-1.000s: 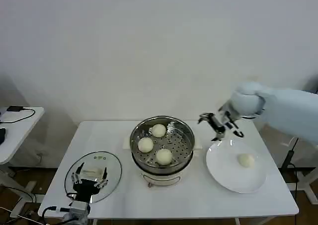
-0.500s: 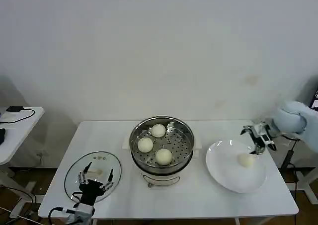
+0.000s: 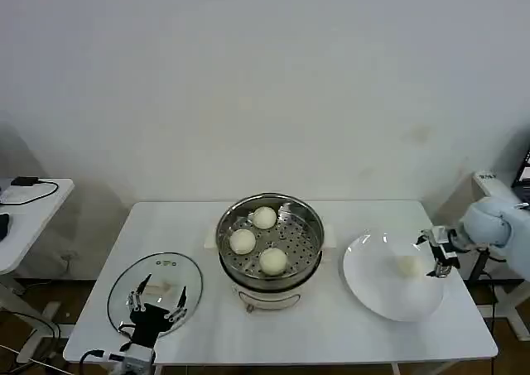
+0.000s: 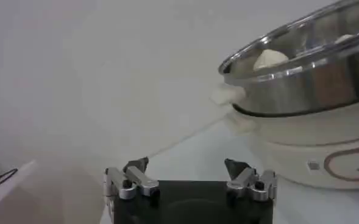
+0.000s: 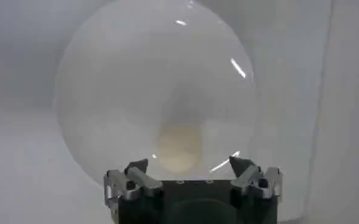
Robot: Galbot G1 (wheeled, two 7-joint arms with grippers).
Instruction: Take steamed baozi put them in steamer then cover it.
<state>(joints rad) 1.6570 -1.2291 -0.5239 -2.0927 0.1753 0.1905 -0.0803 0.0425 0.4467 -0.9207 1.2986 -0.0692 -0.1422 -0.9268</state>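
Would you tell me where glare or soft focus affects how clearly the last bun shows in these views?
Head view: the bun on the white plate is pale and low in contrast, just beside the right gripper. Right wrist view: the bun looks soft, and bright glints streak the plate. Left wrist view: the steamer rim reflects light.

- I read the steamer as polished stainless metal, mirror-glossy, on a matt white plastic base.
- Steamed baozi: smooth, matt dough skin.
- Plate: glossy white glaze.
- Lid: clear glass.
- Table: smooth matt white.
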